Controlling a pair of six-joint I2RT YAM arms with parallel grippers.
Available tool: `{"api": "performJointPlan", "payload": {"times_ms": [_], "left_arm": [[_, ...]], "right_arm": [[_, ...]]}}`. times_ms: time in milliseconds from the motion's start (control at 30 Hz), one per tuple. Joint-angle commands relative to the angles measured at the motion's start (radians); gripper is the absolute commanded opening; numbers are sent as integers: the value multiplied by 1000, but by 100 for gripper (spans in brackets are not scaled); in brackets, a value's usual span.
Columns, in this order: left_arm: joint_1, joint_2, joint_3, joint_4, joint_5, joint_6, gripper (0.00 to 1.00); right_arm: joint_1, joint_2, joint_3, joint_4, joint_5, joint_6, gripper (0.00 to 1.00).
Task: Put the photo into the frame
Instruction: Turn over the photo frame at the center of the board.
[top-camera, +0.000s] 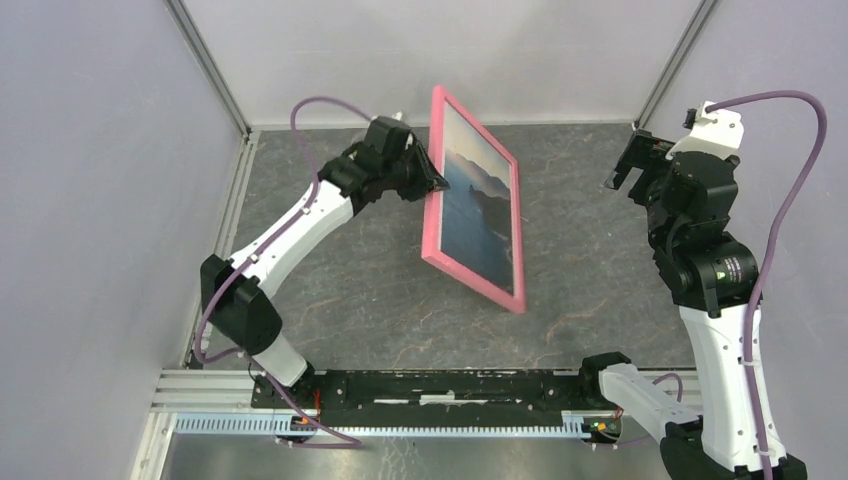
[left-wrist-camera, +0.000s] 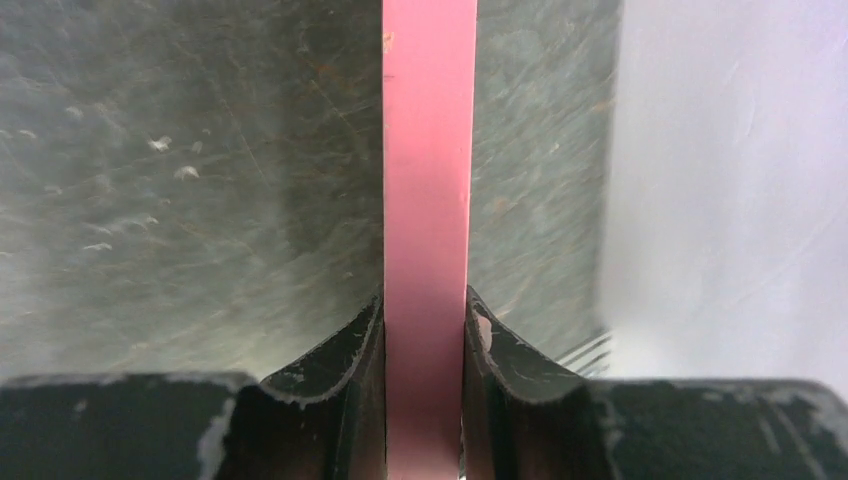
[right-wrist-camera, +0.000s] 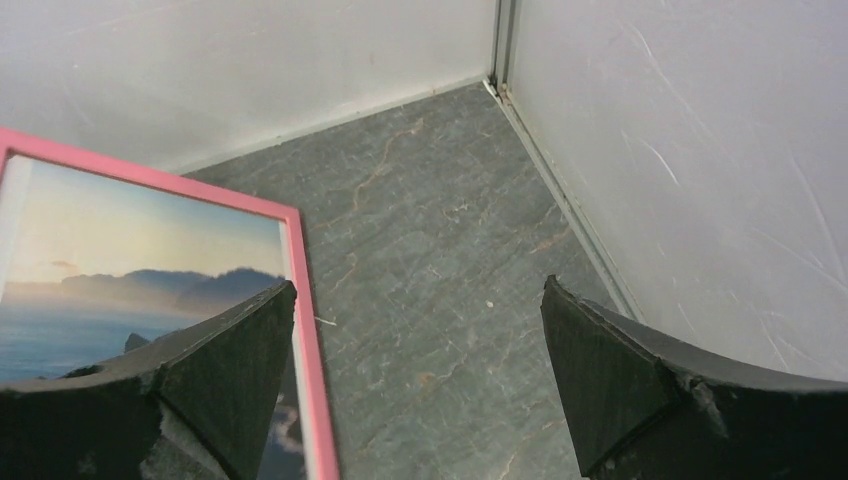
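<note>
- Pink rail is what catches the eye first: the frame (top-camera: 472, 281) stands tipped up on the grey stone-patterned table (top-camera: 350, 290), near the middle and a little toward the back wall, its face turned toward the right arm.
- Inside the rails sits the photo (top-camera: 480, 215), dark cliffs over blue sea under a pale sky, filling the opening edge to edge as far as I can see.
- Left gripper (top-camera: 432, 185) reaches in from the left side and is clamped on the frame's left-hand rail, about halfway along it.
- From the left wrist camera, the pink rail (left-wrist-camera: 428, 200) runs straight up between the two black fingers (left-wrist-camera: 340, 370), one pressed against each side, the jaws only partly apart, as wide as the rail is thick.
- Whether the frame's lower edge rests on the table or hangs just above it, I cannot tell.
- Right gripper (top-camera: 628, 165) is raised off to the right, well apart from the frame, holding nothing.
- Its wrist camera shows the fingers (right-wrist-camera: 230, 370) spread wide, with bare table between them and the frame's upper corner (right-wrist-camera: 300, 290) and a slice of photo (right-wrist-camera: 130, 260) off to the left.
</note>
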Motion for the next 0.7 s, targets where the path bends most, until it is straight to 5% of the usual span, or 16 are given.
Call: {"api": "performJointPlan", "payload": {"times_ms": [0, 67, 233, 667], "left_arm": [[4, -177, -349, 592, -16, -513, 2], [-31, -211, -489, 753, -144, -635, 2], [-203, -188, -588, 827, -500, -764, 2], [-497, 303, -402, 970, -1044, -1205, 2]], "right_arm": [[-2, -28, -27, 43, -10, 11, 98], [-2, -32, -35, 45, -19, 16, 97], [-2, -41, -55, 46, -51, 25, 97], [-2, -61, -69, -10, -166, -9, 96]]}}
